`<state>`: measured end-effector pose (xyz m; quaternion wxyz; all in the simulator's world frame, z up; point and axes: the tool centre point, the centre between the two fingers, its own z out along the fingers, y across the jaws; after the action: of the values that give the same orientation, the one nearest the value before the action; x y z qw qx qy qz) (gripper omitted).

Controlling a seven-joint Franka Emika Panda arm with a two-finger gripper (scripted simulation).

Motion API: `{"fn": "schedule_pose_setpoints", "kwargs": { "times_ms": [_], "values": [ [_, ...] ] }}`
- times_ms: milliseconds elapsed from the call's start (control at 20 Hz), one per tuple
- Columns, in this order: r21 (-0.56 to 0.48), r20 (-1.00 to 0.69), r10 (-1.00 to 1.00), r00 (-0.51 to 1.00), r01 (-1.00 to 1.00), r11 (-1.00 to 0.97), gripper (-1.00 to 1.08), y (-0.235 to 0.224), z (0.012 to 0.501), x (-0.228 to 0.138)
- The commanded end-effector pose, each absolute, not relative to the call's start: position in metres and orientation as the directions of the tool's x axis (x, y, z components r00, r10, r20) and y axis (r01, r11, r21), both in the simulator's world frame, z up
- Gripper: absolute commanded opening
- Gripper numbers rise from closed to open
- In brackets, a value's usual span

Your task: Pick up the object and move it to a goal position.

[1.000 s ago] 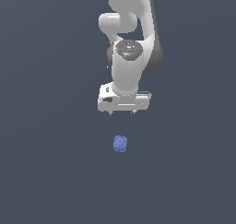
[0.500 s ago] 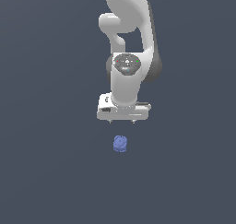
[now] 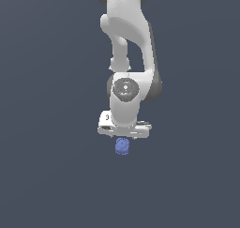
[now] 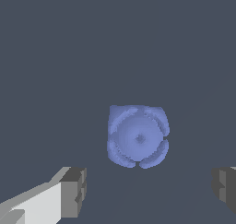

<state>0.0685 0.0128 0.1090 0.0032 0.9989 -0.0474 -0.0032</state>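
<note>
The jaws (image 4: 150,191) stand wide open and hold nothing. The object (image 4: 138,136) sits on the tabletop (image 3: 51,175) directly below them, not yet between the fingertips (image 4: 73,191), its round end facing up, much narrower than the gap.

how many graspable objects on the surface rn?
1. A blue-violet lump sits just under the gripper in the exterior view; the wrist view shows it ahead of the open fingers, untouched. Nothing else shows, though the arm could hide a little.
</note>
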Motion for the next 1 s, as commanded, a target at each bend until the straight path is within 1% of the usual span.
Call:
{"fn": "schedule_pose_setpoints", "kwargs": {
  "times_ms": [0,300,600,950],
  "values": [
    [0.004,-0.003,-0.112,0.994,-0.112,-0.994,1.0,0.012,0.101,0.076],
    [0.0,0.0,-0.133,0.991,-0.133,-0.991,1.0,0.011,0.09,0.083],
    [0.001,-0.001,-0.133,0.991,-0.133,-0.991,1.0,0.011,0.086,0.083],
    [0.0,0.0,-0.134,0.991,-0.134,-0.991,1.0,0.011,0.053,0.082]
  ]
}}
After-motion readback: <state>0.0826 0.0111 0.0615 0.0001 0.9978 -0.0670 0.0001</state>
